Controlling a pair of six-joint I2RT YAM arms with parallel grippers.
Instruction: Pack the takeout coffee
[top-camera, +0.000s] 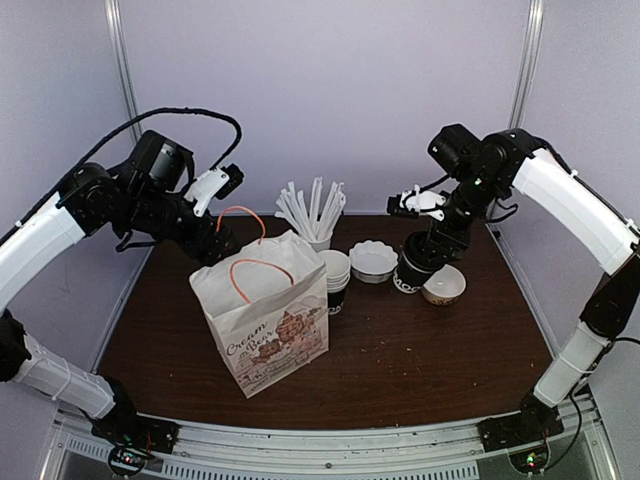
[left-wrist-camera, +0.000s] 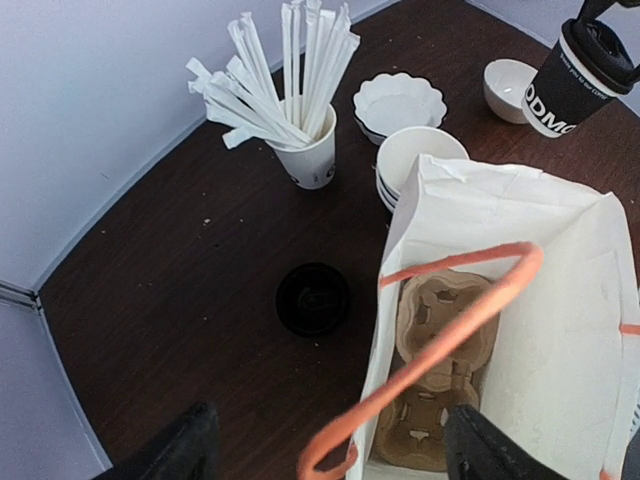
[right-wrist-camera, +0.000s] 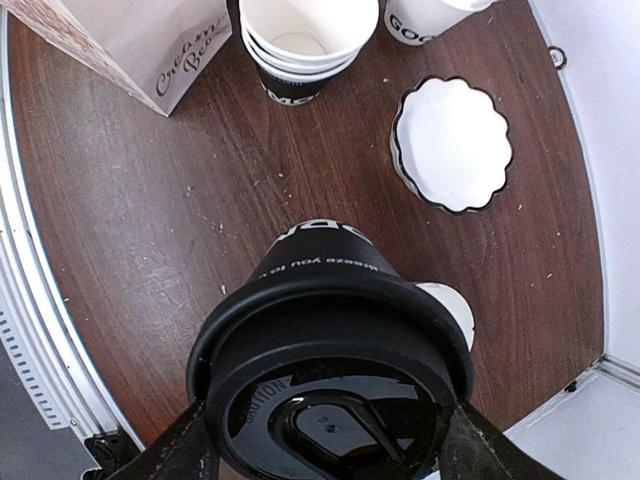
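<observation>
Right fingers (right-wrist-camera: 175, 455) clasp the takeout coffee (right-wrist-camera: 330, 340); left fingers (left-wrist-camera: 185, 445) gape empty above the paper bag (left-wrist-camera: 560, 330)

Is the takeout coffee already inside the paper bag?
No. In the left wrist view the paper bag holds only a cardboard cup carrier, and the takeout coffee is outside it.

takeout coffee (left-wrist-camera: 565, 90) cut off at edge, lettering partly hidden
</observation>
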